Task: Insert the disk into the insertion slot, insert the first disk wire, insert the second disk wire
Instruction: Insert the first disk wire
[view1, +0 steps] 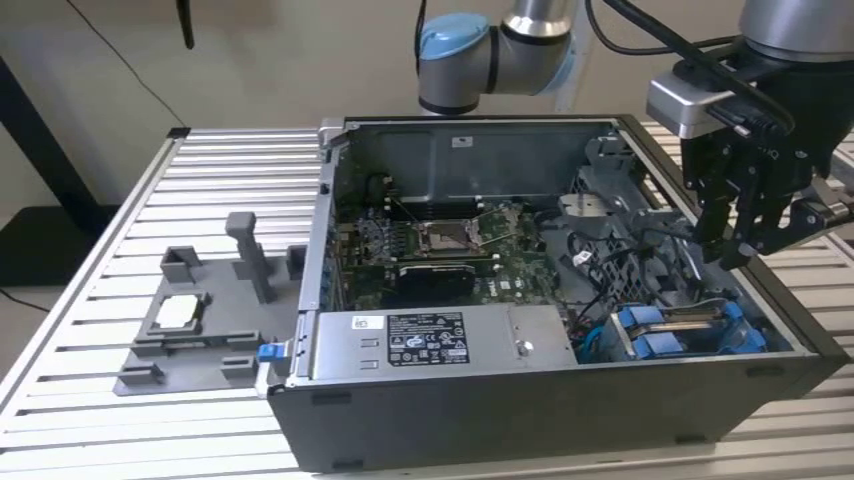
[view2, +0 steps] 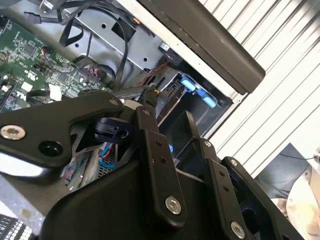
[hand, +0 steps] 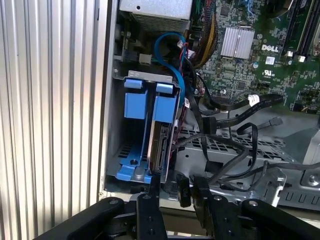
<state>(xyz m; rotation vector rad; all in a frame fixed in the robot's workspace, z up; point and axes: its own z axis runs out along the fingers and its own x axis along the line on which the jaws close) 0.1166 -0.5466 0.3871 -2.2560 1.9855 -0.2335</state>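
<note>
The disk (hand: 161, 147), silver in its blue carrier, sits edge-up inside the insertion slot (hand: 120, 80), a grey cage with blue parts at the case's near corner on the exterior view's right (view1: 667, 345). My gripper (hand: 176, 187) hovers just off the disk's connector end with its fingers (hand: 150, 200) apart and nothing clamped. A black wire connector (hand: 182, 190) lies on the metal beyond the gap. In the exterior view the gripper (view1: 734, 262) hangs above the case's side wall, beside the cage. Another connector on red and black wires (view2: 149, 95) lies near one fingertip.
Loose black wires (hand: 225, 105) and a blue cable (hand: 165, 40) cross the case floor beside the cage. The motherboard (view1: 454, 245) and a grey box with a sticker (view1: 427, 340) fill the case. A grey fixture (view1: 200, 320) stands on the slatted table (view1: 80, 350).
</note>
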